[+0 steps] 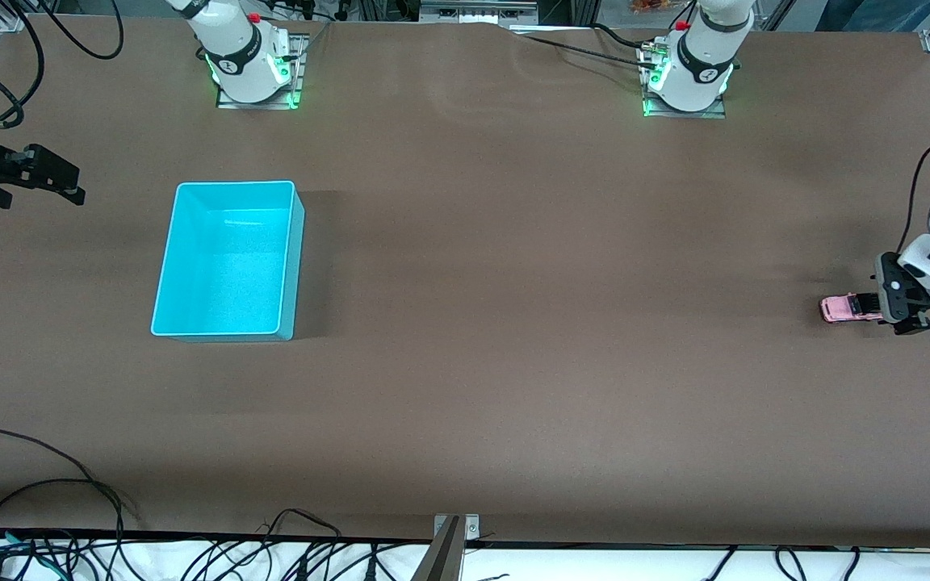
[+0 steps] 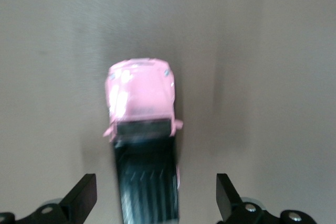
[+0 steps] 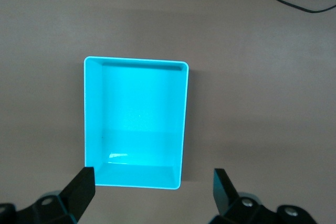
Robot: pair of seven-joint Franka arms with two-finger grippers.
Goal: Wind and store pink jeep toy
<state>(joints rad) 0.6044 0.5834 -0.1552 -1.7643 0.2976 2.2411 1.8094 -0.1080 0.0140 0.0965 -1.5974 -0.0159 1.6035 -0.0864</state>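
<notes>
Pink jeep toy [image 2: 140, 129] sits between left gripper's [image 2: 156, 198] spread fingers [image 2: 81, 198].

Even overhead light, soft shadows, one blurred wrist view

The brown table [image 1: 513, 323] is evenly and fairly brightly lit from above. The turquoise bin [image 1: 227, 258] glows saturated, with a small glare patch on its floor, and casts a soft shadow toward the left arm's end. Green lamps shine at both arm bases. In the left wrist view the pink jeep toy [image 2: 140, 98] is smeared and out of focus.
</notes>
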